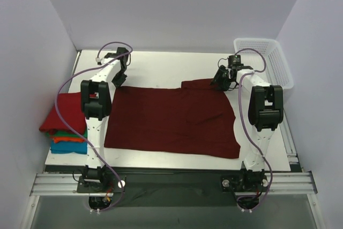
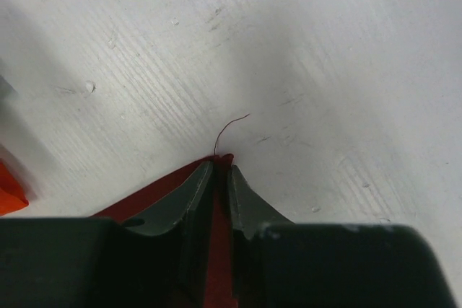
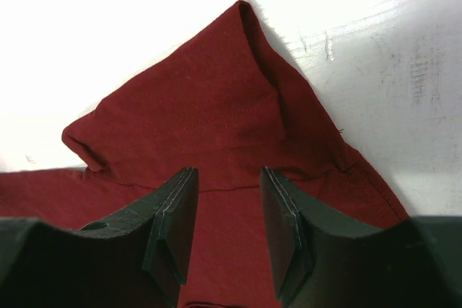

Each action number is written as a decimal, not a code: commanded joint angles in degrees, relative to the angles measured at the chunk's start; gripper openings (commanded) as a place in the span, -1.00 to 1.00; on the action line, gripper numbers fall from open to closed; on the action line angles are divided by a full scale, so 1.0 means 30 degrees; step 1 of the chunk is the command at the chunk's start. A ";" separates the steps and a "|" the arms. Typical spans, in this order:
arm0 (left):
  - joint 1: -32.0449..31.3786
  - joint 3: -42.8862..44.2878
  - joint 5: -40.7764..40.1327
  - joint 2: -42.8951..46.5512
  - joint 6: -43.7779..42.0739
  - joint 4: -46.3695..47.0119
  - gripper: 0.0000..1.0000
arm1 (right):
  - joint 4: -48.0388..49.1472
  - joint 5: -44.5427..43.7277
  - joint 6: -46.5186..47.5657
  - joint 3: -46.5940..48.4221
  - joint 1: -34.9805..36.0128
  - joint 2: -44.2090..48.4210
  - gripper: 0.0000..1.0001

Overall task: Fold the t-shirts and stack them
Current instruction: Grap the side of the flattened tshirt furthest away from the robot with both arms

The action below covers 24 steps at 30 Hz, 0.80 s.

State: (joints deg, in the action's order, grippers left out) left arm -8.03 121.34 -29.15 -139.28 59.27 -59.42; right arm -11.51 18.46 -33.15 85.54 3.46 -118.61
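Note:
A dark maroon t-shirt (image 1: 171,122) lies spread flat across the middle of the table (image 1: 161,63). My left gripper (image 1: 119,78) is at its far left corner. In the left wrist view the jaws (image 2: 220,167) are pinched together on that corner of maroon cloth (image 2: 144,196), and a loose thread (image 2: 229,126) sticks out past the tips. My right gripper (image 1: 221,80) hangs over the far right sleeve (image 3: 216,106). It (image 3: 227,174) is open, one finger on each side of the cloth below. At the table's left edge, folded t-shirts are stacked (image 1: 64,127): red on top, then green, orange and blue.
A white mesh basket (image 1: 265,65) stands at the back right corner, just right of the right arm. White walls close in the table on the left, back and right. An orange edge (image 2: 9,189) of the stack shows at the far left of the left wrist view.

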 commanded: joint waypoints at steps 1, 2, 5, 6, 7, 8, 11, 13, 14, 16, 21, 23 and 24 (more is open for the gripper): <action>0.0158 -0.0805 -0.0011 0.0840 -0.0155 0.0293 -0.55 | -0.0148 -0.0029 -0.0113 0.0052 -0.0041 0.0776 -0.20; 0.0158 -0.0982 0.0076 0.1016 -0.0271 0.0613 -0.58 | -0.0148 -0.0030 -0.0142 0.0081 -0.0099 0.0718 -0.20; 0.0158 -0.1685 0.0252 0.1573 -0.0360 0.1083 -0.67 | -0.0119 -0.0059 -0.0260 0.0286 -0.0158 0.0454 -0.20; 0.0158 -0.1890 0.0282 0.1864 -0.0419 0.1230 -0.70 | -0.0119 -0.0030 -0.0289 0.0344 -0.0159 0.0367 -0.20; 0.0158 -0.2153 0.0340 0.2012 -0.0419 0.1348 -0.72 | -0.0148 -0.0059 -0.0347 0.0374 -0.0159 0.0221 -0.20; 0.0158 -0.2271 0.0456 0.2101 -0.0477 0.1581 -0.73 | -0.0119 -0.0146 -0.0348 0.0490 -0.0159 0.0103 -0.20; 0.0100 -0.2710 0.0545 0.2540 -0.0565 0.1904 -0.74 | -0.0119 -0.0554 -0.0465 0.0492 -0.0217 -0.0045 -0.20; 0.0070 -0.2916 0.0545 0.2775 -0.0595 0.2022 -0.74 | -0.0119 -0.0732 -0.0523 0.0492 -0.0247 -0.0103 -0.21; 0.0070 -0.3091 0.0574 0.2833 -0.0653 0.2168 -0.73 | -0.0119 -0.0791 -0.0524 0.0521 -0.0305 -0.0161 -0.21; 0.0070 -0.3268 0.0545 0.2951 -0.0653 0.2257 -0.74 | -0.0119 -0.0938 -0.0582 0.0492 -0.0392 -0.0337 -0.21; 0.0070 -0.3590 0.0575 0.3010 -0.0741 0.2433 -0.74 | 0.0056 -0.0996 -0.0611 0.0199 -0.0598 -0.0366 -0.23; 0.0070 -0.3649 0.0662 0.3068 -0.0741 0.2550 -0.74 | 0.0086 -0.0996 -0.0582 0.0286 -0.0569 -0.0425 -0.23; 0.0070 -0.3678 0.0663 0.3039 -0.0741 0.2579 -0.74 | 0.0115 -0.0967 -0.0524 0.0315 -0.0569 -0.0570 -0.23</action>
State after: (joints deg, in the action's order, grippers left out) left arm -8.03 110.91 -27.81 -133.19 57.74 -53.01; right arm -10.92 16.51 -34.63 85.54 1.96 -118.98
